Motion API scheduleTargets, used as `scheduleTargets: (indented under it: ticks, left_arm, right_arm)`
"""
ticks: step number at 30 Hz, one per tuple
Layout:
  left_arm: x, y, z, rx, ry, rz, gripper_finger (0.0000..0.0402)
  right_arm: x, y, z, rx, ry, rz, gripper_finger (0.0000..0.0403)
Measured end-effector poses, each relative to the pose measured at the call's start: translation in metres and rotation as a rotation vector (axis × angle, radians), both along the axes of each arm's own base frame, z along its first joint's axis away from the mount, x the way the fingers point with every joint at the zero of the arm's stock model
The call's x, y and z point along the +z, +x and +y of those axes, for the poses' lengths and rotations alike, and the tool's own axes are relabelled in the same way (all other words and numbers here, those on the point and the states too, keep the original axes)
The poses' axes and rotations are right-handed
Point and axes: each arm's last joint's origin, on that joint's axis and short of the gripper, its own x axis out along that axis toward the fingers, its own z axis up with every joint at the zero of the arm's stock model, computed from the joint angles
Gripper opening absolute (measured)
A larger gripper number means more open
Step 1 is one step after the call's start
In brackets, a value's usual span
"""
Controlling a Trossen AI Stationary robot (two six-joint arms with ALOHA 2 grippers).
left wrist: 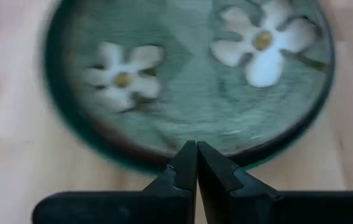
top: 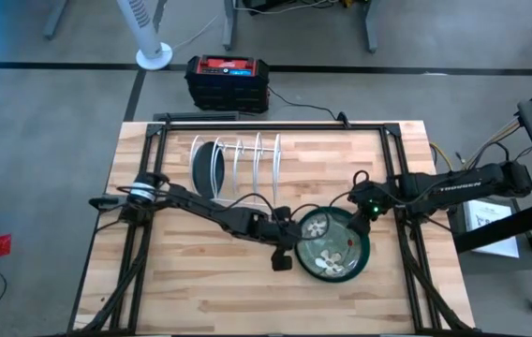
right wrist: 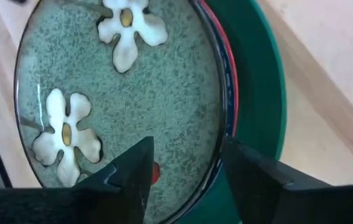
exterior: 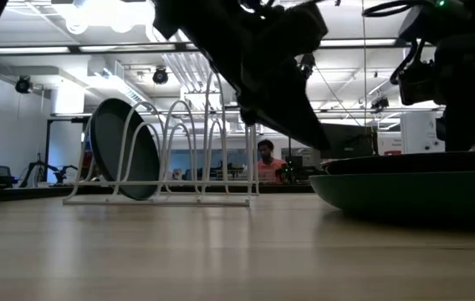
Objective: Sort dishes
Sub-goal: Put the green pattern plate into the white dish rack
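Speckled grey-green plate (right wrist: 120, 87) with white, yellow-centred flowers, atop red-rimmed plate (right wrist: 229, 87) and plain dark-green plate (right wrist: 260, 93); pale wood desk (top: 200, 281).

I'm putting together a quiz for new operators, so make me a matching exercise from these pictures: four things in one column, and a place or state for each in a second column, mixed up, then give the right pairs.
Column one:
1. dark teal plate
2. flowered plate
3. left gripper
4. right gripper

Column two:
A. fingers shut, at the plate stack's rim
B. standing on edge in the white wire rack
C. fingers open over the plate stack
D. lying on top of the stack, above a green plate

Pairs: 1-B, 2-D, 3-A, 4-C
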Motion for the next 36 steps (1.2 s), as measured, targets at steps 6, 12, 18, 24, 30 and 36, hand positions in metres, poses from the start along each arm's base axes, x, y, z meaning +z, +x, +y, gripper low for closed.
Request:
scheduleTargets:
  ticks: [6, 12, 18, 24, 30, 36]
  left_arm:
    - [-0.010, 0.005, -0.001, 0.013, -0.015, -0.013, 0.0000]
    - [-0.012, 0.008, -0.001, 0.027, -0.033, -0.035, 0.0000]
    - [-0.012, 0.008, -0.001, 0.060, -0.030, -0.041, 0.0000]
    - [-0.012, 0.008, 0.001, 0.095, -0.010, -0.047, 0.0000]
    - [-0.013, 0.009, 0.003, 0.115, 0.006, -0.051, 0.0000]
    - [-0.013, 0.009, 0.007, 0.127, 0.003, -0.053, 0.0000]
  right_arm:
    - [-0.010, -0.004, 0.002, -0.015, 0.005, 0.037, 0.0193]
    - [-0.018, -0.006, 0.002, -0.015, 0.004, 0.023, 0.0192]
    - [-0.021, -0.005, 0.002, -0.010, 0.011, -0.004, 0.0191]
    - [-0.027, -0.003, 0.002, -0.011, 0.007, -0.052, 0.0190]
    - [-0.031, -0.003, 0.000, -0.024, -0.042, -0.075, 0.0177]
    - [-0.032, -0.003, -0.002, -0.039, -0.126, -0.084, 0.0121]
